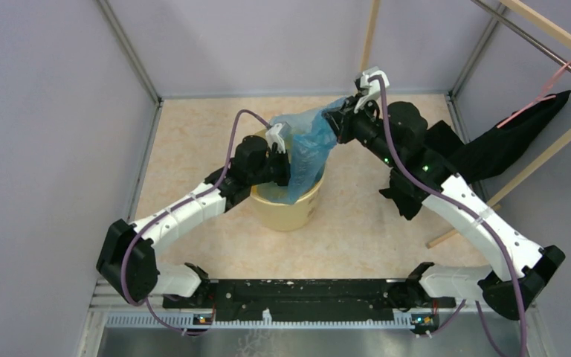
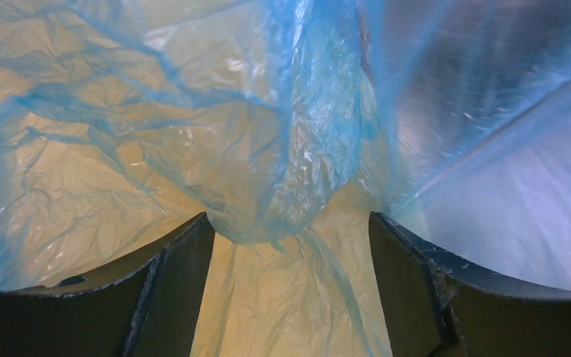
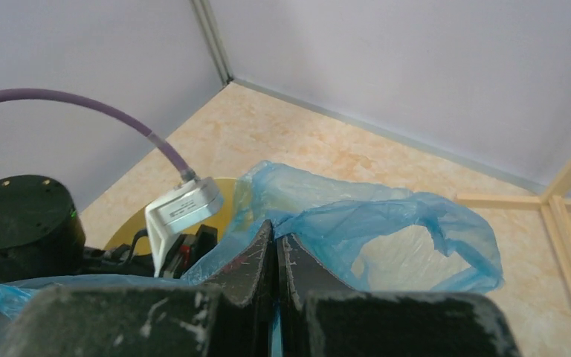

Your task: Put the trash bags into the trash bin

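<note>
The light-blue trash bag (image 1: 308,145) hangs stretched from above down into the pale-yellow trash bin (image 1: 286,212) at the table's middle. My right gripper (image 1: 337,119) is shut on the bag's upper edge and holds it up behind the bin; the film shows pinched between its jaws in the right wrist view (image 3: 276,238). My left gripper (image 1: 288,169) is open, reaching inside the bag over the bin's mouth. In the left wrist view its gripper (image 2: 291,230) has crinkled bag film (image 2: 268,149) draped in front and between the jaws, not pinched.
A black cloth (image 1: 513,134) lies at the right by wooden rods (image 1: 535,160). Grey walls enclose the table on three sides. The bin's rim (image 3: 230,197) and the left wrist camera (image 3: 184,208) show in the right wrist view.
</note>
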Robot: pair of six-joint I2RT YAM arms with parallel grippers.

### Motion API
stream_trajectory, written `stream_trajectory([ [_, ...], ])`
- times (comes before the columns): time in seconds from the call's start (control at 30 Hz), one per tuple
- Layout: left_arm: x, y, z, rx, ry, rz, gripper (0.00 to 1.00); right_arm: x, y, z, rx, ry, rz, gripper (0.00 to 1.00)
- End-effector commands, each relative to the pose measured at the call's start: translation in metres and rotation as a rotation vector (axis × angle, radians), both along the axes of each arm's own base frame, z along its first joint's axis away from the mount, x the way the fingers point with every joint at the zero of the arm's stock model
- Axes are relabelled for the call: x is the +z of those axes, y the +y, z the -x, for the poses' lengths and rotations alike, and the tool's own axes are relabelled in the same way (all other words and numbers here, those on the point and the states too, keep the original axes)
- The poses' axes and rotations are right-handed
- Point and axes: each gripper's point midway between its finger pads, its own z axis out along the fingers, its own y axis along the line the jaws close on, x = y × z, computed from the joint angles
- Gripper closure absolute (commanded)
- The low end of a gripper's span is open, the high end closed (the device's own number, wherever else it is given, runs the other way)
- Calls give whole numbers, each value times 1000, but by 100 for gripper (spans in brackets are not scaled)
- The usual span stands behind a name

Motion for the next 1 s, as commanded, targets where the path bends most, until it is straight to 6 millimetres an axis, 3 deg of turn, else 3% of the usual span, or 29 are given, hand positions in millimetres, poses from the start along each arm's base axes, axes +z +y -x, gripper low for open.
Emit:
stream_trajectory([
  [0.0,23,-2,-17,87,-12,82,17,3,-2,18,79,-9,5,100],
  [0.2,47,27,-20,182,-99,-14,2,1,9,30,192,-17,28,100],
  [0.4,72,61,-1,221,-197,-73,1,6,21,64,394,-96,55,100],
  [0.53,92,74,25,149,-252,-104,1,5,16,84,441,-150,35,100],
  [0.67,119,98,33,192,-329,-149,1,1,13,100,489,-164,15,100],
  [0.8,161,113,26,268,-437,-149,1,0,13,116,555,-189,10,100],
  [0.97,202,96,-8,267,-517,-71,2,1,21,139,694,-206,-12,100],
])
